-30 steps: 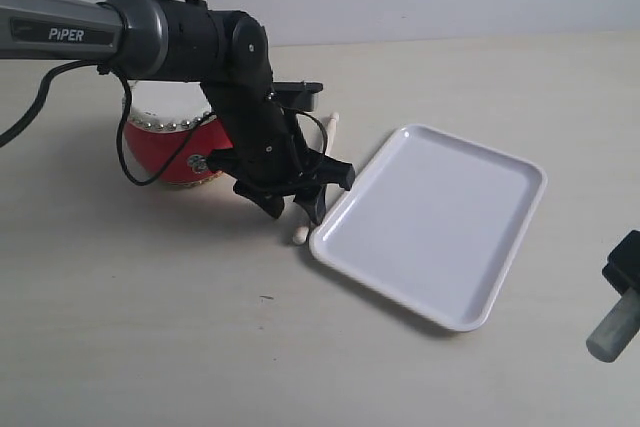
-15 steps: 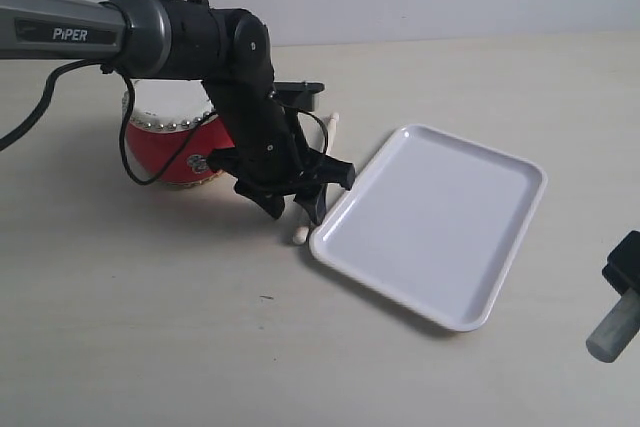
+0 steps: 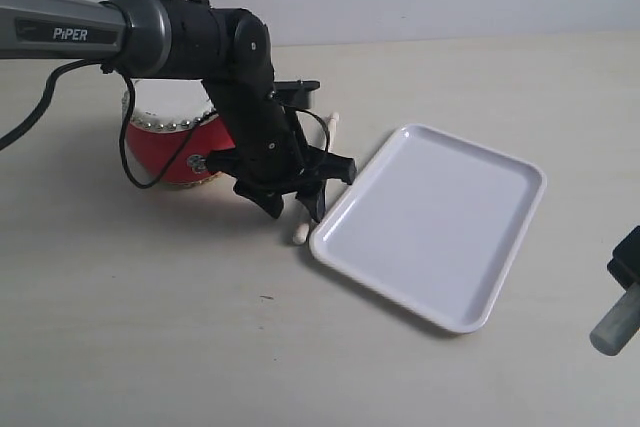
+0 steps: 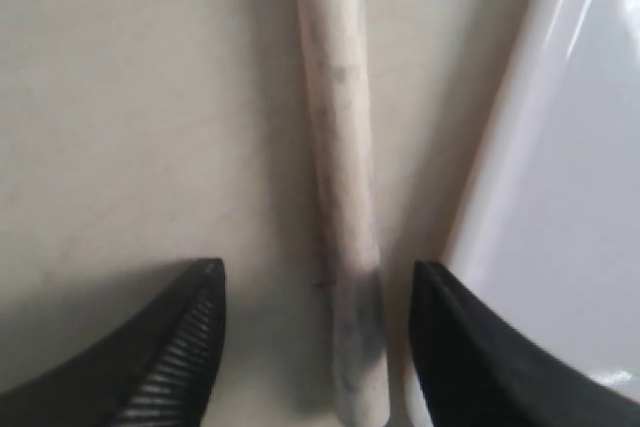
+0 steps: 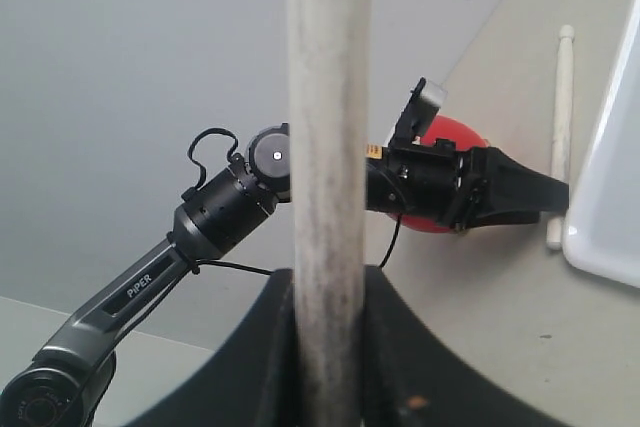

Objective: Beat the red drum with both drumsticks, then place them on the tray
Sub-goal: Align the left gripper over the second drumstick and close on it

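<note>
The red drum [image 3: 160,152] stands at the back left, half hidden behind my left arm. One drumstick [image 3: 299,234] lies on the table between the drum and the white tray [image 3: 430,222], close along the tray's rim. My left gripper [image 3: 295,209] hangs low over it, open, one finger on each side of the stick [image 4: 340,147] and not touching it [image 4: 315,282]. The tray's rim [image 4: 560,197] runs right beside one finger [image 4: 470,347]. At the lower right edge my right gripper [image 3: 628,267] is shut on the other drumstick [image 3: 612,325], which stands up between its jaws [image 5: 328,147].
The right wrist view shows my left arm [image 5: 220,212] reaching over the drum [image 5: 445,134], with the lying drumstick [image 5: 562,127] next to the tray's corner [image 5: 610,207]. A black cable [image 3: 140,172] loops beside the drum. Pale tabletop all round.
My right gripper with its drumstick has hardly moved at the lower right edge. The left gripper has barely shifted over the lying stick.
</note>
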`<action>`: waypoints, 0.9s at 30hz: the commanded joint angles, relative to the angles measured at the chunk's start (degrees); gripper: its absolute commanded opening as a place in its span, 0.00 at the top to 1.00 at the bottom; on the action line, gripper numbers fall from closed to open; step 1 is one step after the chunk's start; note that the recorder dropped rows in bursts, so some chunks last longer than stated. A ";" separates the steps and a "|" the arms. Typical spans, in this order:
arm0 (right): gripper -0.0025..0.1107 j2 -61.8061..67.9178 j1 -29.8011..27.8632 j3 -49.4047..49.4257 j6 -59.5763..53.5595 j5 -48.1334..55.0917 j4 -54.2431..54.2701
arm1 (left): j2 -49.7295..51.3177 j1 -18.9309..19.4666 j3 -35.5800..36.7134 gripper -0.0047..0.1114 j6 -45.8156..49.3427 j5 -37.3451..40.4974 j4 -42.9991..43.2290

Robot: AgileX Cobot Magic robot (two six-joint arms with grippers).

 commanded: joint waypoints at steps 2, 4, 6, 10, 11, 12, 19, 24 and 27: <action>0.98 -0.29 0.05 0.00 -0.50 -0.17 -0.10 | 1.96 1.12 1.03 0.49 -0.67 1.33 3.64; 0.98 -0.29 0.05 0.00 -0.50 -0.17 -0.10 | 1.96 1.50 1.03 0.49 -0.67 2.09 3.64; 0.98 -0.29 0.05 0.00 -0.69 -0.17 -0.10 | 1.96 1.50 1.03 0.49 -0.53 2.18 3.53; 0.98 -0.29 0.05 0.00 -0.76 -0.17 -0.10 | 1.96 1.36 1.03 0.49 -0.53 2.18 3.24; 0.98 -0.29 0.05 0.00 -0.76 -0.17 -0.10 | 1.96 1.36 1.03 0.49 -0.53 2.18 3.24; 0.98 -0.29 0.05 0.00 -0.75 -0.29 -0.10 | 1.96 1.36 1.03 0.49 -0.53 2.18 3.24; 0.98 -0.29 0.05 0.00 -0.75 -0.29 -0.10 | 2.21 1.35 1.03 0.49 -0.29 3.69 3.24; 0.98 -0.29 0.05 0.00 -0.75 -0.29 -0.10 | 3.02 1.35 1.03 0.49 0.03 5.15 1.29; 0.98 -0.29 0.05 0.00 -0.88 -0.29 -0.10 | 2.90 1.35 1.03 0.49 1.14 5.15 0.72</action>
